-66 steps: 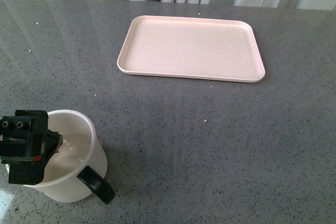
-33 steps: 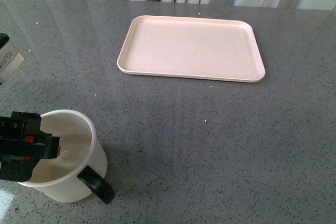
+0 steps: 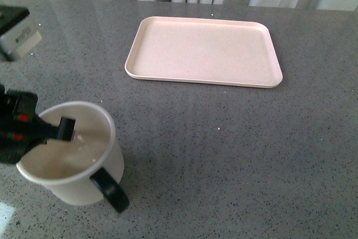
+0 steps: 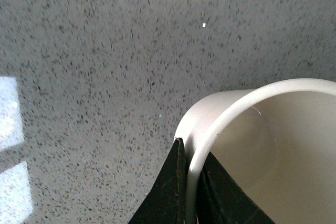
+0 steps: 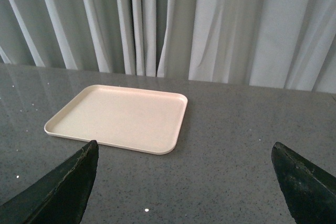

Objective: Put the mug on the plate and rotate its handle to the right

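My left gripper (image 4: pixel 190 195) clamps the mug (image 3: pixel 78 186) rim, finger inside, finger outside; front-left tabletop (image 3: pixel 224 155) corner. My right gripper (image 5: pixel 184 148) gapes wide.

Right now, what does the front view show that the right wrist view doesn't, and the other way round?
Only the front view shows the cream mug, its black handle, and the left gripper clamped on the mug's rim with one finger inside. Only the right wrist view shows the right gripper, its two dark fingers spread wide with nothing held between them. Both views show the pale pink plate, with nothing on it, lying on the speckled grey countertop, with pale curtains behind.
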Controlling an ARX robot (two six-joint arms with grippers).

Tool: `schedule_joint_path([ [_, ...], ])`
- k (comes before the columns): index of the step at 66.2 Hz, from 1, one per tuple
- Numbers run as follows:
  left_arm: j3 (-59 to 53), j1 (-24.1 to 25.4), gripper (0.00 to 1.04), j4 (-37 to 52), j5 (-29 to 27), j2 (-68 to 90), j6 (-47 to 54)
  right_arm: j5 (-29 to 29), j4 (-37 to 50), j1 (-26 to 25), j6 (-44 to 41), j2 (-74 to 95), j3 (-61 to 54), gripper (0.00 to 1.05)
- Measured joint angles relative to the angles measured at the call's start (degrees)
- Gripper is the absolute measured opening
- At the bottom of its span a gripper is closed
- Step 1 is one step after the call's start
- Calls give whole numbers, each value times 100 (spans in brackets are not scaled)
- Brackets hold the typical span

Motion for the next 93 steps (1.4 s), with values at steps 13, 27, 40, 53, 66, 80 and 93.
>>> schedule_joint_path([
  [13,1220,-39,2,-387,55,474,26,0,0,0,0,0,0,96],
  [27,3032,-234,2,-737,192,1683,24,0,0,0,0,0,2,96],
  [40,4531,-459,2,-1119,234,2789,20,0,0,0,0,0,0,96],
  [53,5914,-605,2,-1552,258,3886,11,0,0,0,0,0,2,96],
  [66,6776,-621,2,-1895,262,4548,-7,0,0,0,0,0,2,96],
  [80,7335,-645,2,-2033,302,4944,-17,-2,0,0,0,0,2,96],
  [93,7781,-717,2,-2251,302,5294,-2,0,0,0,0,0,0,96],
])
